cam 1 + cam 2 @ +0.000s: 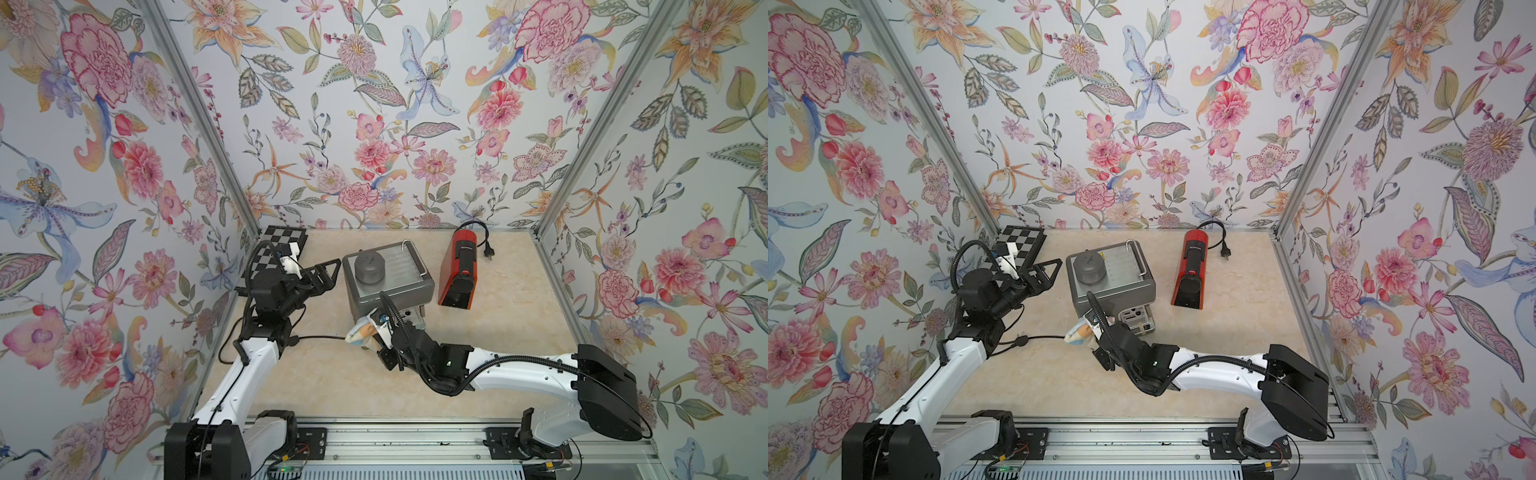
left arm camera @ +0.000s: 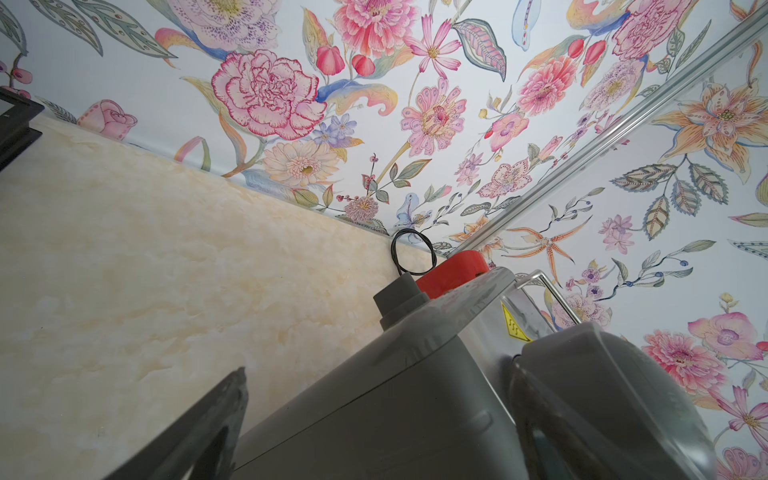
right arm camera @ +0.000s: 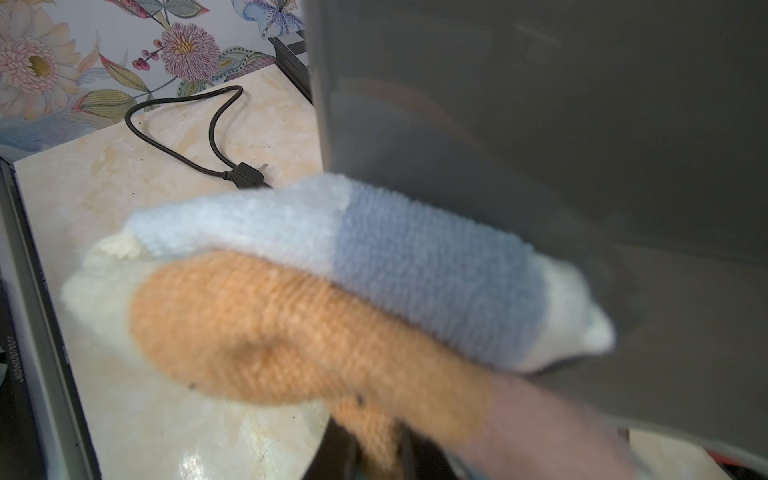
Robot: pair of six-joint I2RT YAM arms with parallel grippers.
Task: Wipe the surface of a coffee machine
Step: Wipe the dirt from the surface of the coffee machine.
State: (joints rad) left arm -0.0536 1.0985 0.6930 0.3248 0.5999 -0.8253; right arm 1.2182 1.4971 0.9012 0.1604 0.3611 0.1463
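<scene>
Marble tabletop (image 1: 332, 395): striped cloth (image 1: 358, 332) against grey coffee machine (image 1: 390, 293)

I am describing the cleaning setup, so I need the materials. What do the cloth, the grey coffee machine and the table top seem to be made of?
Cloth: soft terry or microfibre, going by its fuzzy looped pile.
Grey coffee machine: probably plastic, satin, with dull reflections; its ribbed tray looks like brushed metal.
Table top: glossy, marble-patterned; stone or laminate, I cannot tell.
</scene>
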